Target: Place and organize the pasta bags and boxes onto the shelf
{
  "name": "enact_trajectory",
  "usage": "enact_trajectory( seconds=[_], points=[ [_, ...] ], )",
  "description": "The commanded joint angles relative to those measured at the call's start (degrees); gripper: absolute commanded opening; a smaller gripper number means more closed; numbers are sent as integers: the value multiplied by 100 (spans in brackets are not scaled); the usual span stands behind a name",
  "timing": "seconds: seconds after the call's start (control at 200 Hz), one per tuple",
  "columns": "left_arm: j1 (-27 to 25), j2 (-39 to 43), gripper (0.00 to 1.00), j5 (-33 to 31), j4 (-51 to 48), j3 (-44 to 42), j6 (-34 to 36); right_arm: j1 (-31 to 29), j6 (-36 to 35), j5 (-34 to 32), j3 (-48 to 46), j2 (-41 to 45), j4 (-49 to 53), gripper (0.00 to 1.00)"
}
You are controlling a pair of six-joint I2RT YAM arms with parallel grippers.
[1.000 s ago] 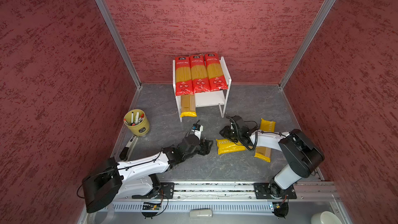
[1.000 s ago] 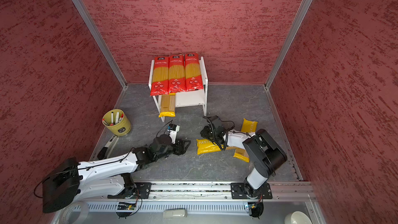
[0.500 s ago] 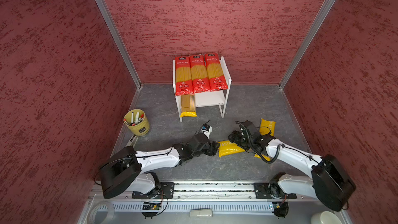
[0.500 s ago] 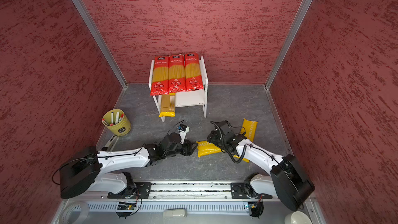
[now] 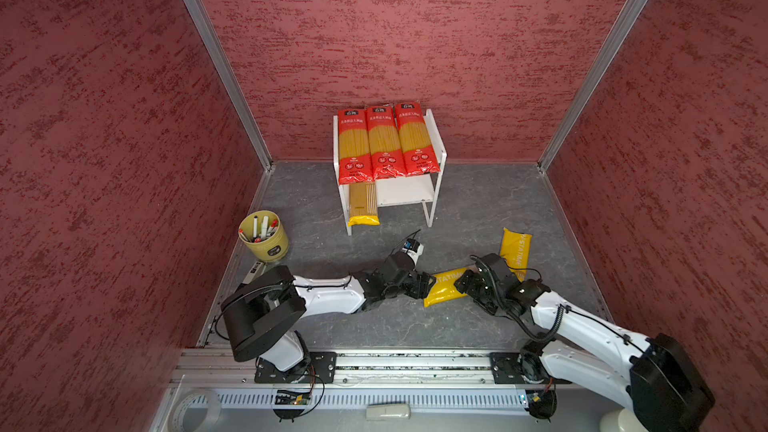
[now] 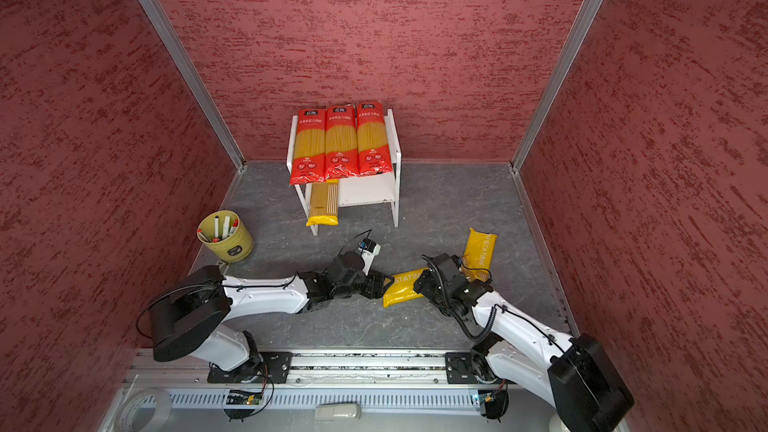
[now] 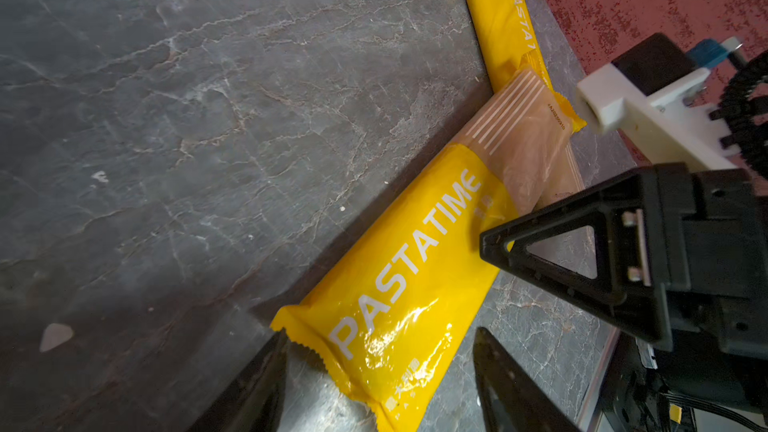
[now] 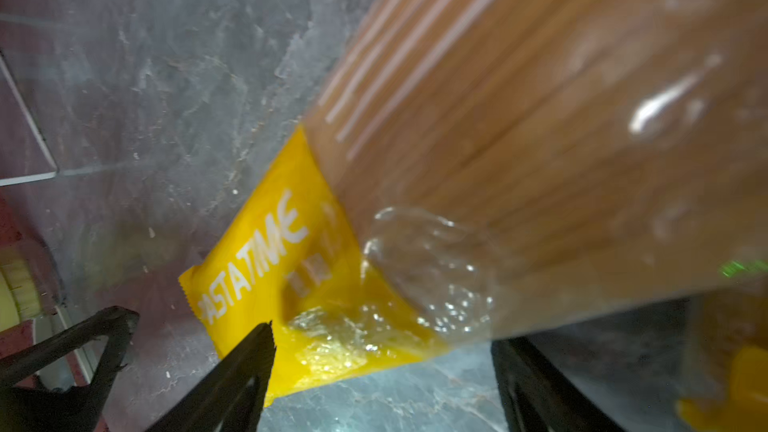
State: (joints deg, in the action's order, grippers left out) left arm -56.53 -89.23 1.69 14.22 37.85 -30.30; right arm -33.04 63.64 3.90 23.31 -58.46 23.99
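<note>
Red spaghetti packs (image 5: 384,141), three of them with clear middles, lie flat side by side on the top board of the white shelf (image 5: 438,139), covering most of it and overhanging its front. A yellow pack (image 5: 363,203) on the lower tier pokes out past the front edge, and its far end is hidden beneath them. Between my arms a glossy yellow PASTATIME pack (image 7: 407,268) lies, its far end over a second one, on the grey, veined, stone-look desk (image 7: 208,118). Its end is crimped in a zigzag, and a clear film stretch shows the straight strands. My left pincer (image 7: 380,338) stands spread on either side of that crimped end, with a gap showing on one side, gripping nothing. My right pincer (image 8: 382,338) is spread wide about the clear stretch; its wrist view is blurred, so I cannot tell whether a finger touches the film. That second yellow PASTATIME pack (image 5: 515,249) lies at an angle beyond, its near end hidden by my right arm (image 5: 582,326). A round yellow-green cup of markers (image 5: 264,236) stands near the left wall.
</note>
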Motion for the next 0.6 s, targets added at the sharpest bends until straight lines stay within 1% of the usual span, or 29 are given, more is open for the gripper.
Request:
enact_trajectory(
  seconds=[0.0,0.07,0.14,0.245,0.371,0.456,0.596],
  points=[
    [46,-189,70,252,201,107,104,166,168,-122,0,26,199,85],
    [47,-283,70,326,232,138,95,290,89,-164,-71,48,208,86],
    [46,-374,70,365,263,167,104,469,27,-171,-220,101,4,86],
    [71,-500,70,458,295,222,97,729,70,-52,-533,184,-815,86],
    [147,-638,69,663,379,230,69,763,-44,-74,-582,174,-1683,85],
    [161,-720,67,732,476,166,47,759,-118,-111,-538,-43,-2040,83],
    [170,-811,64,875,611,56,-102,762,-284,102,-321,-828,-2697,82]
  ],
)
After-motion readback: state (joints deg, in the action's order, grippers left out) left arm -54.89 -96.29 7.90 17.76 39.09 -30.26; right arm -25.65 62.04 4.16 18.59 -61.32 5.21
